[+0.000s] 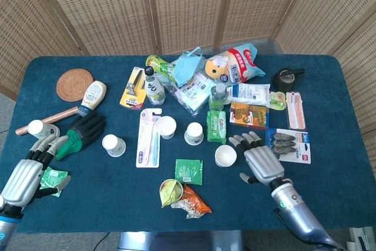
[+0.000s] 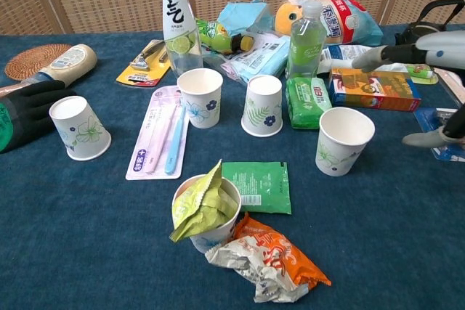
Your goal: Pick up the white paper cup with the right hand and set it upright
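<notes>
My left hand (image 1: 23, 176) idles open-fingered at the near edge. My right hand (image 1: 261, 163), fingers spread, holding nothing, is just beside the white cup (image 1: 225, 156). Farther back stand a green pack (image 1: 216, 126) and bottle (image 1: 218, 94).

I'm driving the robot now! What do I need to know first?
Right hand: open, holding nothing, close beside the open cup on its right.
Left hand: open, holding nothing, at the table's near left edge.
Cups: the open cup already stands mouth up. The middle cup, next to the green pack, is upside down.
Done: no cup picked up yet.
Left: probably reach on to the middle cup, grip it with the right hand, flip it and set it mouth up.
</notes>
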You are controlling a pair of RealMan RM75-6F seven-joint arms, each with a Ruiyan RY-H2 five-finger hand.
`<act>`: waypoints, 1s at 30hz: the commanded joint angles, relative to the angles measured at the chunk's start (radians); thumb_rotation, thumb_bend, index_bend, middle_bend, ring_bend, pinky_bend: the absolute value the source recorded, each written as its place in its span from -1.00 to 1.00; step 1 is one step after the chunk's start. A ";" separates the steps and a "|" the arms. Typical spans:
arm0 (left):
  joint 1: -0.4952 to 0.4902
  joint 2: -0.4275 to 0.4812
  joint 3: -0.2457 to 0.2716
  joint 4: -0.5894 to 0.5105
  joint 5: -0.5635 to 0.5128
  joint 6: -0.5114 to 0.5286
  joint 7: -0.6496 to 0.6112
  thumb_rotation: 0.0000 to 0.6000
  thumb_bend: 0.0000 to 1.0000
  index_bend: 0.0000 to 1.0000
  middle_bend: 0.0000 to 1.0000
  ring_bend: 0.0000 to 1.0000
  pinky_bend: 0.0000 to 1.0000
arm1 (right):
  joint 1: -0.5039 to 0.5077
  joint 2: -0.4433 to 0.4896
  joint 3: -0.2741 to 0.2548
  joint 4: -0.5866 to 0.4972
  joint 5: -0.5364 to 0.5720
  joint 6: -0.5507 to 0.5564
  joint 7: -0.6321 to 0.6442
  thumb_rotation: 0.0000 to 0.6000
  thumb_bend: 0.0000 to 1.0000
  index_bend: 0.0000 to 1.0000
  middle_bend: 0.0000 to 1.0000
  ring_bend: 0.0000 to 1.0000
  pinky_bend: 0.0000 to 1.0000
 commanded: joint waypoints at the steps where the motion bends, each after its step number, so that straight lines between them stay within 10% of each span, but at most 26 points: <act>1: -0.001 -0.002 0.000 0.007 -0.004 -0.001 -0.008 1.00 -0.30 -1.00 -0.71 -1.00 -0.87 | 0.060 -0.044 0.018 -0.014 0.088 -0.014 -0.085 1.00 -0.41 -1.00 -0.84 -1.00 -1.00; 30: 0.022 -0.014 0.015 0.086 -0.016 0.035 -0.090 1.00 -0.30 -1.00 -0.71 -1.00 -0.87 | 0.212 -0.178 -0.025 0.101 0.287 0.008 -0.178 1.00 -0.40 -0.81 -0.50 -0.97 -0.82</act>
